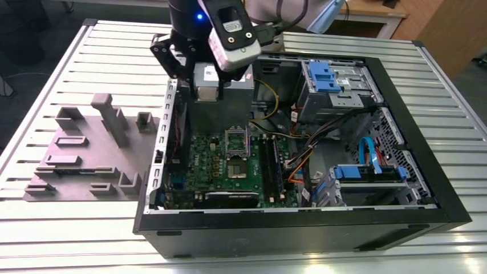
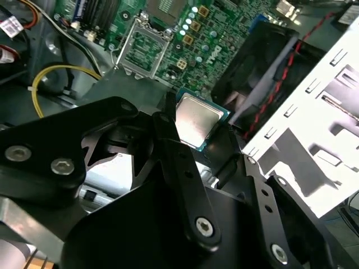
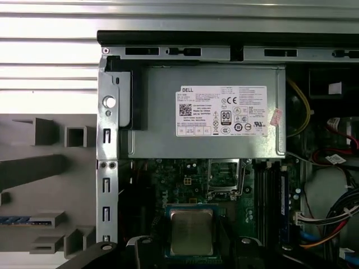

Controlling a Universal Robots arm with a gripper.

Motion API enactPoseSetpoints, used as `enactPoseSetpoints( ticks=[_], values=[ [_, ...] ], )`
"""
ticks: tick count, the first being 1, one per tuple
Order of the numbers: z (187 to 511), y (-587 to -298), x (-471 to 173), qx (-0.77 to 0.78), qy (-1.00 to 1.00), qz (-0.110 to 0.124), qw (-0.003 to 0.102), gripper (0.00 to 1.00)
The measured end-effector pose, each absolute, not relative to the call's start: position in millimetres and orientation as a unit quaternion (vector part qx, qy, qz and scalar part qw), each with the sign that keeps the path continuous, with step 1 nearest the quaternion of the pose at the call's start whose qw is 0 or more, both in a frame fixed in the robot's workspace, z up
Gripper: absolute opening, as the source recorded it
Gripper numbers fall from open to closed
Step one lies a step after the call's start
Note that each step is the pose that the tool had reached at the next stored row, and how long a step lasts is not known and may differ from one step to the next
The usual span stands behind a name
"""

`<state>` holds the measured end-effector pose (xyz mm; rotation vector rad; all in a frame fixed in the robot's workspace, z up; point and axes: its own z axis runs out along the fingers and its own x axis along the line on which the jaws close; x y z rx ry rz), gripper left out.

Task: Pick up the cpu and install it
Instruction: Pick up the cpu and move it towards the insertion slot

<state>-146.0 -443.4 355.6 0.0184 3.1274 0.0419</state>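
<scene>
Claw (image 2: pixel 200 122) clenched on the small flat silver-topped square cpu (image 2: pixel 194 117), I'm holding it above the green motherboard (image 2: pixel 224 39).

Tally: 1 slatted table (image 1: pixel 61 228), 1 PC case (image 1: pixel 304 228), 1 grey fixture plate (image 1: pixel 84 162). Inside the case: 1 green mobo (image 1: pixel 209 165), 1 silver socket frame (image 3: pixel 224 178), 1 grey PSU box (image 3: pixel 162 112) w/ 1 white label (image 3: pixel 223 110), 1 yellow cable (image 2: pixel 42 75). Blue drive brackets: 2, i.e. 1st bracket (image 1: pixel 325 76) & 2nd bracket (image 1: pixel 366 172). 1 cpu (image 3: pixel 191 231), seen in both wrist views. 1 arm (image 1: pixel 186 17) w/ 1 gripper (image 2: pixel 199 130). RAM sticks (image 1: pixel 272 165): no. unclear.
</scene>
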Motion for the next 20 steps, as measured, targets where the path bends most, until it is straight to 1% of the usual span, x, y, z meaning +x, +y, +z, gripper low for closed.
enactPoseSetpoints(
  ticks=[20],
  values=[
    [355,-443,-108,0.006,1.0,0.013,0.007,0.47]
  ],
)
